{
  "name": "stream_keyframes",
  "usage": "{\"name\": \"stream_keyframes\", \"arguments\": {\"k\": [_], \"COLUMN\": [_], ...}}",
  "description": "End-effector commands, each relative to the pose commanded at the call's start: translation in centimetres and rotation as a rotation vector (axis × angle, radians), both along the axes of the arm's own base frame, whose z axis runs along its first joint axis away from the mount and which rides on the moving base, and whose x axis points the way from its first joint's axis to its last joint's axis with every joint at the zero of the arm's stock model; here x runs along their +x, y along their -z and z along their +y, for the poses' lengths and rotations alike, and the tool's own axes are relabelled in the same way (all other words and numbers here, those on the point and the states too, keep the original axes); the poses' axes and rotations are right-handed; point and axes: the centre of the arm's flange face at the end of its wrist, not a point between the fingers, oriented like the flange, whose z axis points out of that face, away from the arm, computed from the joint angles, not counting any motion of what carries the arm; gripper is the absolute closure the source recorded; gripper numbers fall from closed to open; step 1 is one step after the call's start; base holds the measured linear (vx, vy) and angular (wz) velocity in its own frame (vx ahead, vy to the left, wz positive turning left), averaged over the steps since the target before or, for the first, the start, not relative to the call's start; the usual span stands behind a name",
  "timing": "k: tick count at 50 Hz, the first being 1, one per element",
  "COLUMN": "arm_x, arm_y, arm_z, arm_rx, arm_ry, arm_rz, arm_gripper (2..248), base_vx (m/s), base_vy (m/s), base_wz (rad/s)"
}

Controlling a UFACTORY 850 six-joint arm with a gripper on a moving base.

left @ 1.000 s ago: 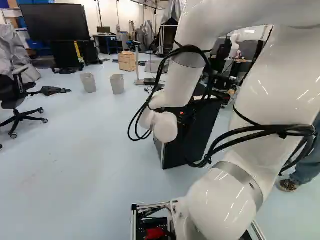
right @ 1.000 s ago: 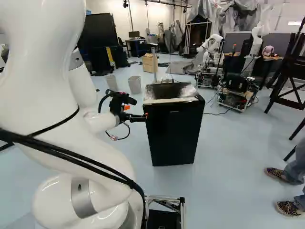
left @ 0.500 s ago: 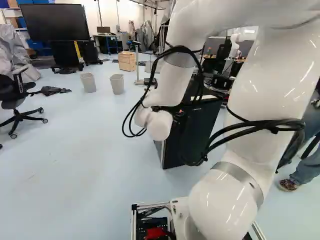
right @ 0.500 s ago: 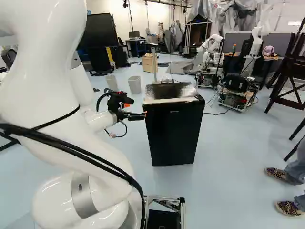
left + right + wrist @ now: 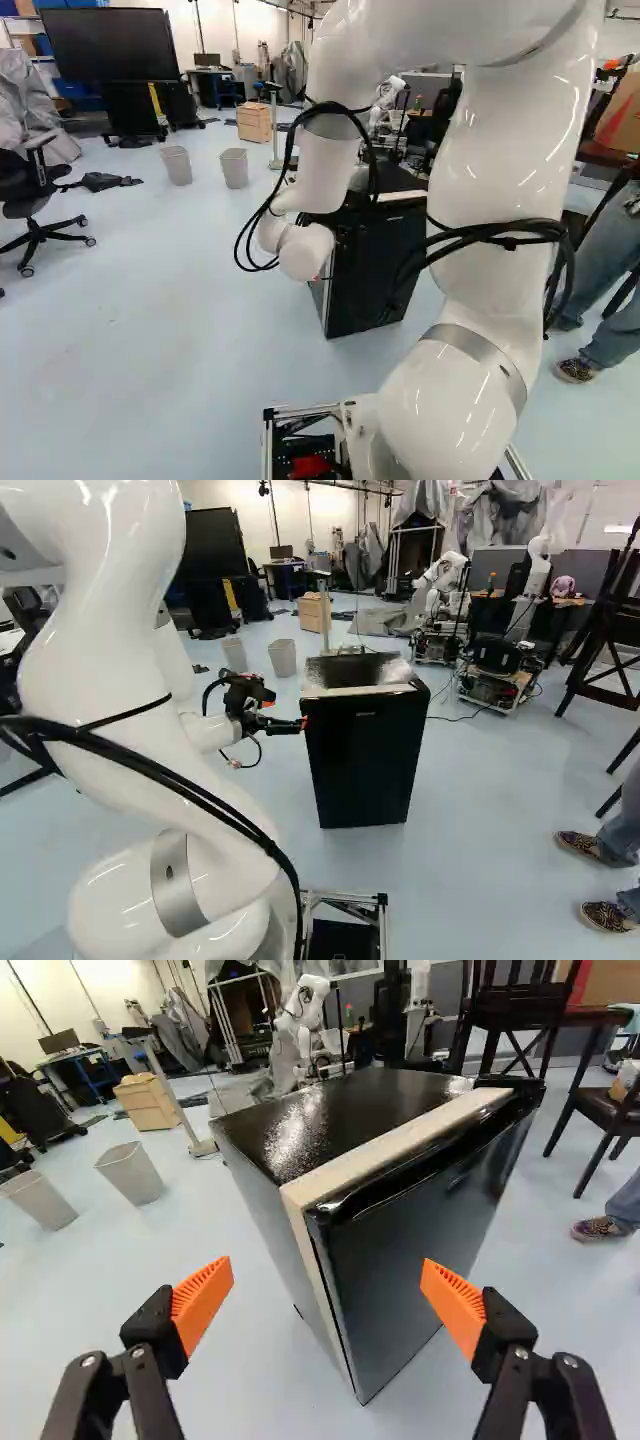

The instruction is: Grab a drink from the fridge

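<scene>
Wrist view puts the black fridge (image 5: 262, 1210) ahead of my gripper (image 5: 328, 1268), its near upright edge lying between the lines of the two fingers. The jaws are spread wide, with nothing between the orange pads (image 5: 202, 1300). I can't see any drink; I take it to be inside, behind the door (image 5: 420, 1230), which looks closed.

So I judge the step in hand is lining up to pry or pull that door, and the task has barely begun. What worries me first is aim: if I drive straight in, a fingertip could butt the corner and shove or tip the whole fridge rather than open it. Spread like this, the fingers could also straddle both door and cabinet, and closing them would clamp the two together. I'd want one finger at the seam beside the pale strip (image 5: 390, 1145) and only light force, since a smooth face like that may let the pads slide.

The right base view shows the fingertips near the upper front corner, but I can't tell whether they touch. I can't tell the hinge side either, and a pull there would just strain the wrist. The black cables (image 5: 545, 228) could snag if I swing round with the door
</scene>
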Motion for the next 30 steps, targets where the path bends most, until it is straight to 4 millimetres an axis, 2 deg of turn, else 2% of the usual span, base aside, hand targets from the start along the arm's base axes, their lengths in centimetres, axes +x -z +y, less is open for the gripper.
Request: {"name": "stream_keyframes", "arguments": {"k": [18,30], "arm_x": [1.5,2.4], "arm_y": [2.3,2.8], "arm_z": [1.0,1.5], "arm_rx": [-0.012,-0.006], "arm_ry": [0.058,0.099], "arm_rz": [0.037,0.038], "arm_gripper": [3,3], "base_vx": [0.000,0.000], "base_vy": [0.000,0.000], "base_wz": [0.000,0.000]}}
